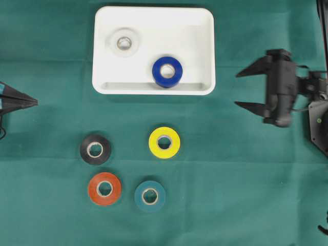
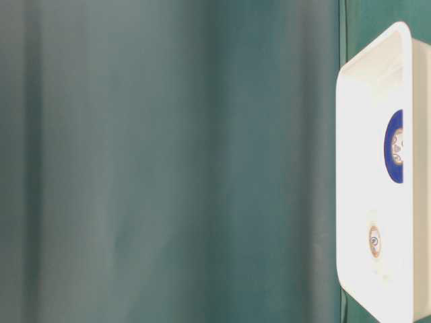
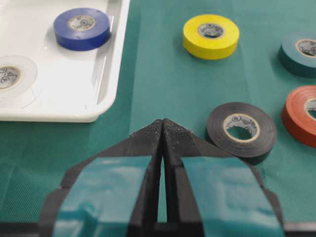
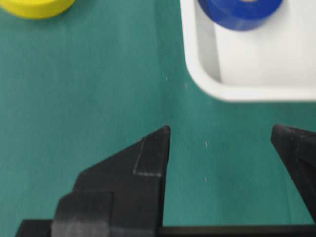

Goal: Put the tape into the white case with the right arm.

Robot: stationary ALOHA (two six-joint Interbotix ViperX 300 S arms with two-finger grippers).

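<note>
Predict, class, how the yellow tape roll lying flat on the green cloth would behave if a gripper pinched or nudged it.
The yellow tape roll lies flat on its face, so it probably slides rather than rolls. Its thick wound ring looks stiff, so it is unlikely to crush when pinched. The smooth rounded side may slip between the right gripper's pointed fingers.

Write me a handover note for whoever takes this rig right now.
Right gripper: open, empty, right of the case.
Left gripper: shut, empty, at the left edge.
Case: holds the white roll and the blue roll.
On the cloth: yellow roll, black roll, red roll, teal roll.
Done: two rolls in. Left: four, right arm only.
</note>
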